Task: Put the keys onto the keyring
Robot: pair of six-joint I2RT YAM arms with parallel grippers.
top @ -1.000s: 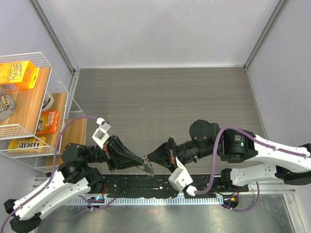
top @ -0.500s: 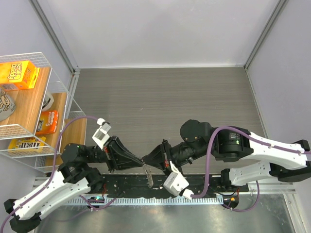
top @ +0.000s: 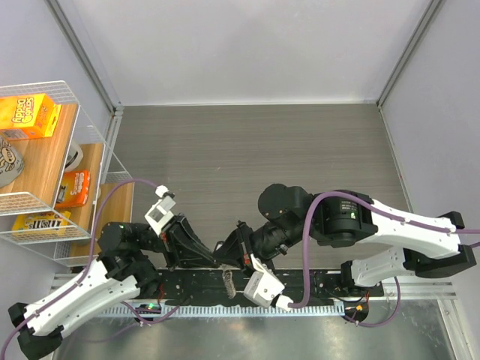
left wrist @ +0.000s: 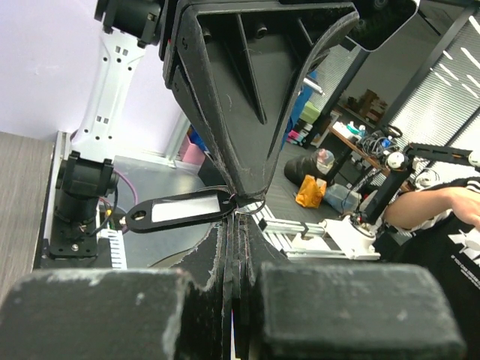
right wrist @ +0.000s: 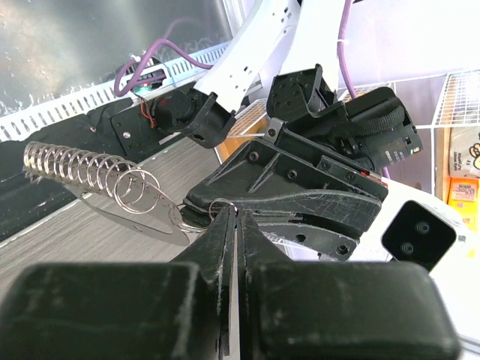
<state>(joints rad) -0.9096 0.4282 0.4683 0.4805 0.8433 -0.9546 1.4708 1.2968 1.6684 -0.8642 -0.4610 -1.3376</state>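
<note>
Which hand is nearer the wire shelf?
Left. The left hand extends rightward from beside the wire shelf; the right hand points in from the opposite side, tip to tip with it.

Table (top: 247,150): grey wood-grain top, pale walls on three sides.
Near edge: black rail (top: 315,289) carrying both arm bases; a white slotted duct (top: 225,309) just beside it.
Rack (top: 90,127): white wire with wooden boards, standing at the table's left edge.
Upper board: orange box (top: 28,115) lying flat; a round pack (top: 7,161) cut off by the frame.
Lower down: small orange box (top: 73,187), yellow pack (top: 41,222), and a white item (top: 73,156) too small to tell.
</note>
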